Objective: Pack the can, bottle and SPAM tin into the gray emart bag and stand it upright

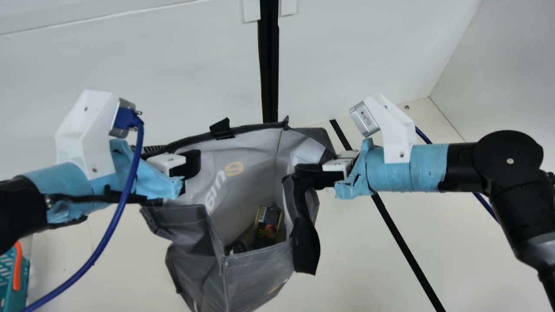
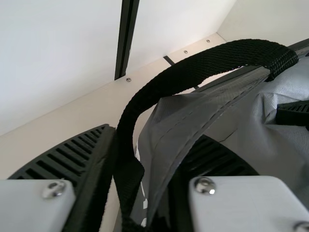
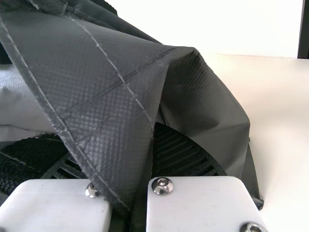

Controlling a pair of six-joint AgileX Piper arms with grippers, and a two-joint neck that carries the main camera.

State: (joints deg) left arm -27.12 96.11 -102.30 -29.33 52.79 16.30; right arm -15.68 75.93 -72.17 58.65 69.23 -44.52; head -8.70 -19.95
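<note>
Relation of the gray emart bag [image 1: 260,266] to the two grasping arms, clock directions as in the main view. The bag's mouth lies between the pincers, toward 4 o'clock from the left pincer [image 2: 155,134] and toward 8 o'clock from the right pincer [image 1: 299,173]. The bag's long axis runs, slightly tilted, from the mouth toward 6 o'clock. The left pincer is spread, with a black handle [image 2: 193,70] and gray cloth between its fingers; the right pincer is pinching the bag's edge — the firmer hold. Inside, the SPAM tin [image 1: 268,223] leans toward 1 o'clock, lying at 7 o'clock from the right pincer, apparently the nearer of the two. A dark object [image 1: 236,248] rests just beside it; whether this is the can or the bottle cannot be told. Probable next step: close the left pincer on the rim or handle, then set the bag upright on the counter [image 1: 355,260] — an uneven hold could tip it. Markings: white and yellow lettering [image 1: 223,182] on the inner wall; fine print on the tin's label.
</note>
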